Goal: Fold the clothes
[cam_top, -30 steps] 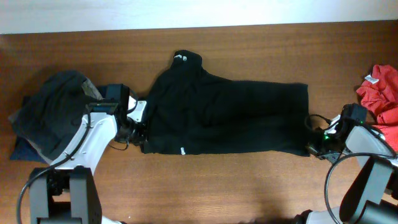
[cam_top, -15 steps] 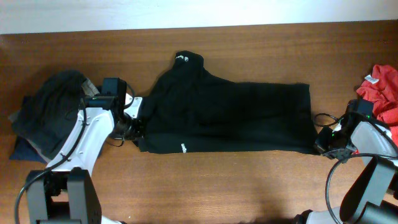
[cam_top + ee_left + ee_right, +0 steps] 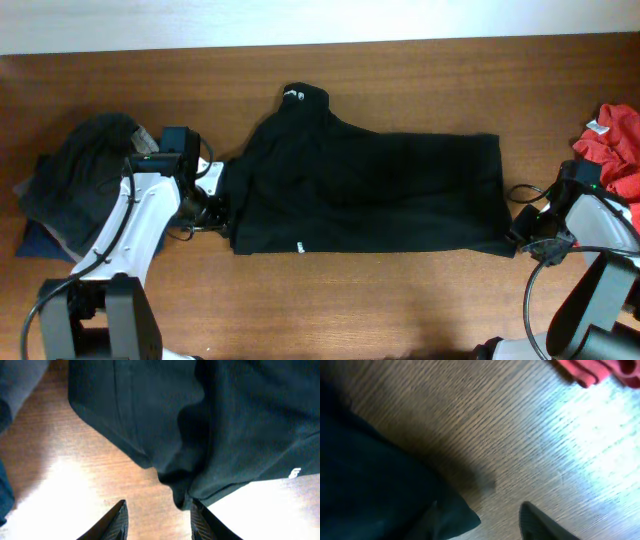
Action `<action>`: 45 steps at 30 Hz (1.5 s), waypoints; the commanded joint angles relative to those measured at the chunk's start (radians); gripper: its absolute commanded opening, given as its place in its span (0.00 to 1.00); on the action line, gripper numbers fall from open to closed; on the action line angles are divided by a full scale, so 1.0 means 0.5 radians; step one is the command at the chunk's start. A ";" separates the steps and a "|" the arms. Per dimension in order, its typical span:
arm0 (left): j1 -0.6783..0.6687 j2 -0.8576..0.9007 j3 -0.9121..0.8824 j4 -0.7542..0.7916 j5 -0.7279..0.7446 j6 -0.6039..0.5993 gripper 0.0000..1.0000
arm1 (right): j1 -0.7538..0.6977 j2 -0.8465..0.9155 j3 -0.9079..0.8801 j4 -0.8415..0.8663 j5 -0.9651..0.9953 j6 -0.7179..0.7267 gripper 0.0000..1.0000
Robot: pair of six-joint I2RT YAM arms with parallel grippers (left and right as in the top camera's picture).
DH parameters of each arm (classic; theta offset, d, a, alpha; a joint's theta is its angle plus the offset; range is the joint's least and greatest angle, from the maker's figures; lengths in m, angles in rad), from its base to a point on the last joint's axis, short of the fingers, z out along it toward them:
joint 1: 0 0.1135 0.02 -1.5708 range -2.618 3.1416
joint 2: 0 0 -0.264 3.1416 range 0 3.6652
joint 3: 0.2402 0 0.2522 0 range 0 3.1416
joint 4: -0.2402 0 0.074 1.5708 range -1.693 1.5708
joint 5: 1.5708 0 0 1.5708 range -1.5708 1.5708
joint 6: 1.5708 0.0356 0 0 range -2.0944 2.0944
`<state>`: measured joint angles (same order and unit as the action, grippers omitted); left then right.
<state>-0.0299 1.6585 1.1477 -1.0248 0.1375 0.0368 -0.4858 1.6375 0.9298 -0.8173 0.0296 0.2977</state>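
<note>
Near the front, the left gripper [image 3: 157, 510] has its fingers spread apart at the left hem of the black fabric garment [image 3: 370, 195]. The right gripper [image 3: 480, 508] is also spread, with the garment's right corner between its fingers. The garment lies flat across the middle of the brown wooden bench [image 3: 400, 300]. A crumpled red cloth [image 3: 615, 145] sits at the right edge and a dark grey clothing heap [image 3: 80, 180] at the left edge.

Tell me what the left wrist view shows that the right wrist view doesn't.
Only left wrist: a white logo on the hem of the black garment, grey clothing at the upper left, and the left pincer, open. Only right wrist: the red garment at the top right, and the right pincer, open at the black garment's corner. Both: black fabric on the wooden table.
</note>
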 commanded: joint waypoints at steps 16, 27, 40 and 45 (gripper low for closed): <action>-0.115 -0.053 0.529 0.480 0.629 0.222 0.48 | 0.067 -0.108 0.537 0.046 -1.166 -0.275 0.58; -0.270 0.888 1.380 0.630 0.571 0.230 0.55 | 0.293 0.060 0.539 0.578 -1.067 -0.272 0.61; -0.288 1.468 1.716 1.035 0.570 0.229 0.78 | 0.289 0.443 0.574 0.864 -1.031 -0.207 0.66; -0.288 1.614 1.716 1.251 0.570 0.227 0.77 | 0.291 0.441 0.574 0.811 -1.069 -0.206 0.66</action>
<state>-0.1692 2.4142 1.9896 -0.4313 0.4126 0.1387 -0.3424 1.8618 1.1995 -0.4007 -0.4866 0.1879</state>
